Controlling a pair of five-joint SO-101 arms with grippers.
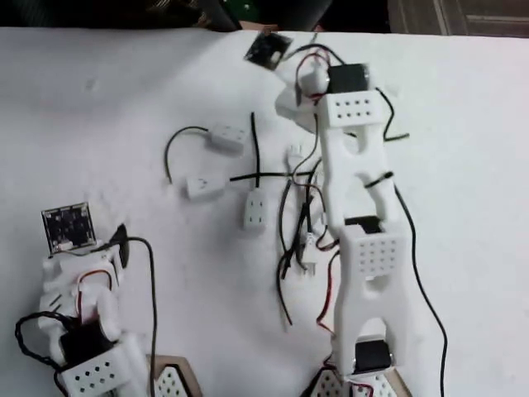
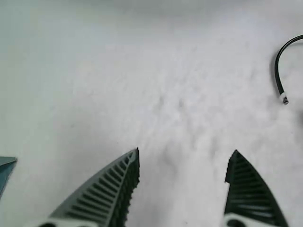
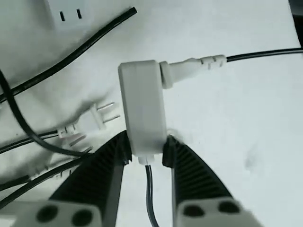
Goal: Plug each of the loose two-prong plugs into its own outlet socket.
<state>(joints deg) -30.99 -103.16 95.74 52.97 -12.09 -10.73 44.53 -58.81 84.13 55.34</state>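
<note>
left gripper (image 2: pixel 185 152): claw released, fingers spread wide w/ nothing btwn them, hanging over the white table (image 2: pixel 142 71). farther out, off to one side, a black cord end (image 2: pixel 283 97) w/ a pale tip curls on the surface, well apart from the claw.

right gripper (image 3: pixel 147 142): clenched on the near end of a white socket block (image 3: pixel 142 104), both pads pressed to its sides. a black wire (image 3: pixel 150 198) leaves the block's near end btwn the fingers. just beside the block lies a loose two-prong plug (image 3: pixel 92 120), prongs aimed toward the block but not touching it. at the block's far end a white ribbed cord fitting (image 3: pixel 189 68) meets its side (can't tell if that's a seated plug or the block's own lead), w/ a black cord trailing away. beyond that a thick black cord (image 3: pixel 71 56) crosses diagonally. farthest out, a second socket (image 3: pixel 71 14) lies face up, two slots showing.

high view: a mid-table socket (image 1: pixel 254 209) lies just left of a tangle of black wires (image 1: pixel 297 240) beside the right arm.
</note>
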